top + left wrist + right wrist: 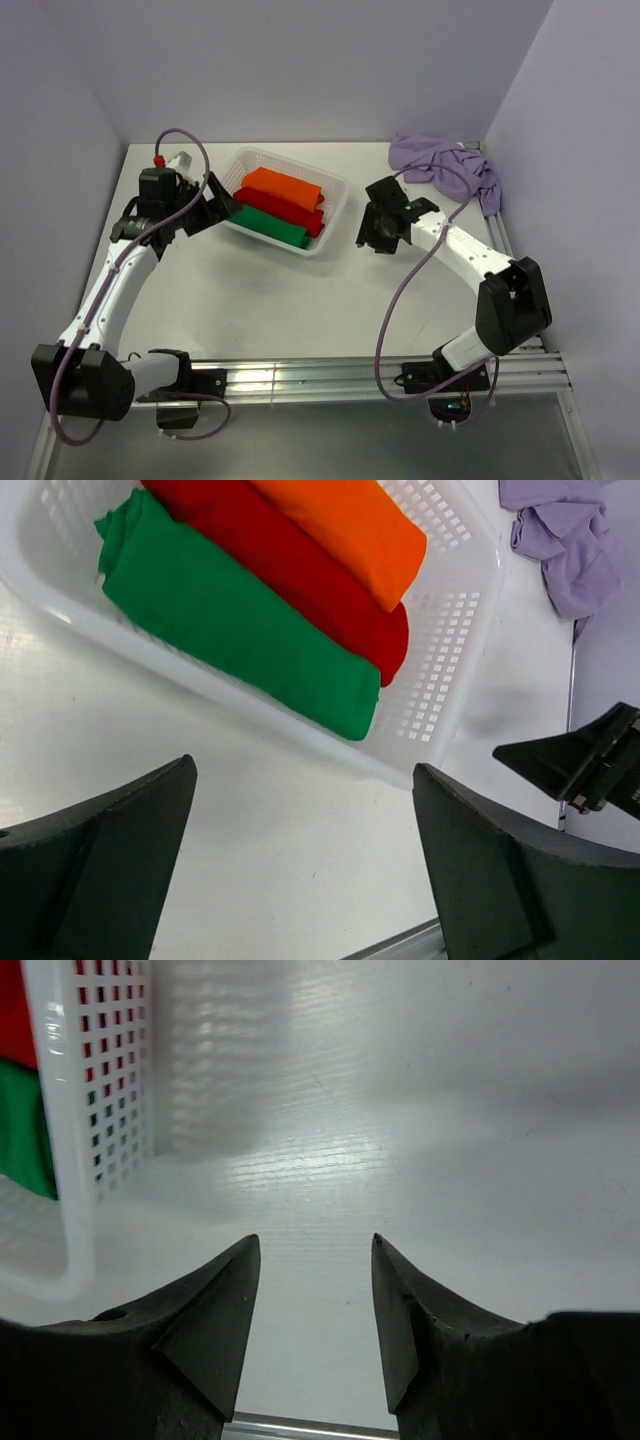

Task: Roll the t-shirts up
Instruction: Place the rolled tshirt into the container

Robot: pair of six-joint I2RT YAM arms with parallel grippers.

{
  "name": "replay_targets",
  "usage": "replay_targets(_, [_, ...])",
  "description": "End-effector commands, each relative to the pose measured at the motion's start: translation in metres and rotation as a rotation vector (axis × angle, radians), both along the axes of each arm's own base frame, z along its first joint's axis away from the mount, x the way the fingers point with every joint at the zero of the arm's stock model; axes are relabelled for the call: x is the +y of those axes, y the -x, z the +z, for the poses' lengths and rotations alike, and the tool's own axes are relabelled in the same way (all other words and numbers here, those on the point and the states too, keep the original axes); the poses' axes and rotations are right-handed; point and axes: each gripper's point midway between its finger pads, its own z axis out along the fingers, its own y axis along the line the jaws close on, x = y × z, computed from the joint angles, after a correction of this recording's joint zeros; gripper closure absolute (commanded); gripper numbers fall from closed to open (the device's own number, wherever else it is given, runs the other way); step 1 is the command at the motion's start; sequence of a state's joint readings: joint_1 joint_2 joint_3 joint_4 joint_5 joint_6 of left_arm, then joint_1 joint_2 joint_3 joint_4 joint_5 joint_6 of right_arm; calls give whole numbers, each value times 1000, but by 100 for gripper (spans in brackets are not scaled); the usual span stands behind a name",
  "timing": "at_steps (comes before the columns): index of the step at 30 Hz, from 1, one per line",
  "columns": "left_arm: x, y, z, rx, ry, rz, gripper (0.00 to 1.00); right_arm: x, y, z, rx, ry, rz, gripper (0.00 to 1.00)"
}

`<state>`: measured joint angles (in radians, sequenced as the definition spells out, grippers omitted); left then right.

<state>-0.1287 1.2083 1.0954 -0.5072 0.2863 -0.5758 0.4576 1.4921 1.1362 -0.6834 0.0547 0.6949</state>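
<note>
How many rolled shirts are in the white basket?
3, side by side: the orange roll farthest back, the red roll in the middle, the green roll nearest. Any underneath would be hidden.

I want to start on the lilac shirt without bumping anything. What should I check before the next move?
1. Left gripper empty, jaws apart: ok.
2. Right gripper empty, jaws apart: ok.
3. Orange roll, red roll and green roll lying in the basket: ok.
4. Right gripper apart from the basket: ok, it is beside the basket and not touching.
5. Lilac t-shirt rolled: not ok, it is crumpled in the far right corner.
</note>
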Motion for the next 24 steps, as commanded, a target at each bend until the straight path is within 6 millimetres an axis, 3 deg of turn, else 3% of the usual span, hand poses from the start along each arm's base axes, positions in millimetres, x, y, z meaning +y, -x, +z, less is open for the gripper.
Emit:
replay_targets(1, [2,17,4,-12,28,25,5,-3,-8,-1,-49,-6,-42,44])
replay_targets(5, [3,27,2,-27,54,52,5,4,-13,-11,-28,-3,-46,44])
replay_targets(6, [3,27,4,-35,64,55,5,9,-21,-6,-41,-14,-44,44])
replay_targets(7, [2,31,4,-38,79,59,4,13,-24,-14,-16,-4,-42,44])
replay_targets(9, [1,34,4,-41,94,62,4,33,-40,-5,-35,-29,-28,44])
replay_targets(10, [1,36,7,-49,105,66,4,42,-45,-20,3,-15,-24,44])
replay_targets(11, [1,37,7,-51,107,69,4,59,-48,-22,14,-37,-8,44])
replay_targets(12, [1,38,9,-57,107,70,4,81,-68,-3,-31,-83,8,44])
replay_targets(13, [3,40,11,-61,104,78,4,96,-77,-23,14,-72,19,44])
replay_targets(14, [4,40,11,-62,101,81,4,115,-86,-22,19,-95,36,44])
replay_targets(15, [5,41,12,-62,98,81,4,154,-114,20,-76,-166,76,44])
replay_targets(16, [5,41,12,-63,95,83,4,169,-116,-12,7,-138,96,44])
replay_targets(17, [6,42,12,-61,90,86,4,186,-124,-4,-2,-155,111,44])
replay_targets(18, [6,42,10,-55,89,86,4,210,-146,42,-98,-222,125,44])
replay_targets(19, [7,43,11,-58,86,87,4,217,-141,21,-43,-193,131,44])
replay_targets(20, [7,44,11,-57,83,89,4,221,-144,27,-54,-209,126,43])
replay_targets(21, [8,44,12,-59,82,91,4,220,-140,19,-26,-216,121,43])
replay_targets(22, [8,45,14,-65,83,90,4,217,-145,37,-70,-255,111,43])
replay_targets(23, [8,46,15,-66,85,90,4,210,-143,38,-77,-263,104,43])
replay_targets(24, [7,47,16,-67,88,89,4,194,-126,5,-12,-222,94,43])
